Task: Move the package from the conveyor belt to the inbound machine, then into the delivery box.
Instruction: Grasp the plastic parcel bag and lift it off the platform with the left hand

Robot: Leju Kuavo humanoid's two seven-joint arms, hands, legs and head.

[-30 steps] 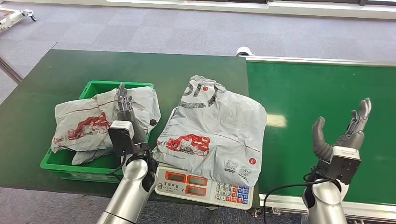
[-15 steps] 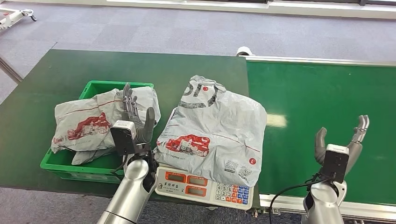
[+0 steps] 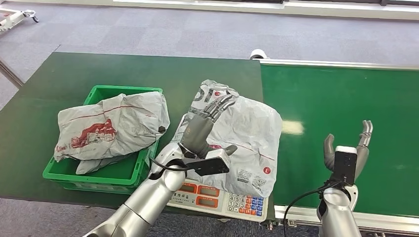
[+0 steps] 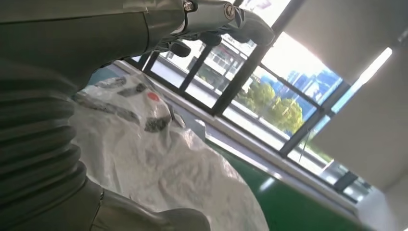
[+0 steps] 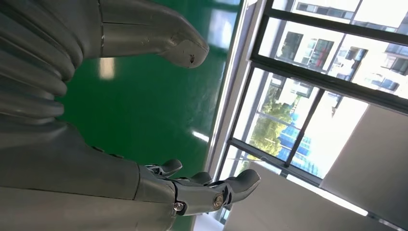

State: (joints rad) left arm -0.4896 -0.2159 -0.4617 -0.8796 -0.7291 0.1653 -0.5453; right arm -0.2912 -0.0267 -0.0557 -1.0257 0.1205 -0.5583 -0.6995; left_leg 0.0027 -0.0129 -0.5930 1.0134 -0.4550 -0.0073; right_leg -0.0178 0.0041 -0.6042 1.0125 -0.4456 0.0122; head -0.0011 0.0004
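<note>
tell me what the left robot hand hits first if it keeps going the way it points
Probably the grey package on the scale: the left robot hand is open above it, fingers aimed across its top, though the height gap is unclear.

Package (image 3: 232, 143): thin grey plastic film, crinkled and faintly glossy, printed in red and black. Second bag (image 3: 106, 126): the same creased grey film. Crate (image 3: 99, 94): hard green plastic, smooth, with a slight sheen. Scale (image 3: 217, 197): white plastic casing, smooth, with coloured keys. Conveyor belt (image 3: 341, 98): green, smooth, glossy enough to carry a light reflection. Table (image 3: 54, 84): darker green, matt. Left hand (image 3: 205, 126) and right hand (image 3: 346, 150): grey moulded parts, satin; forearms brushed silver metal. Floor (image 3: 173, 29): grey carpet, rough.
</note>
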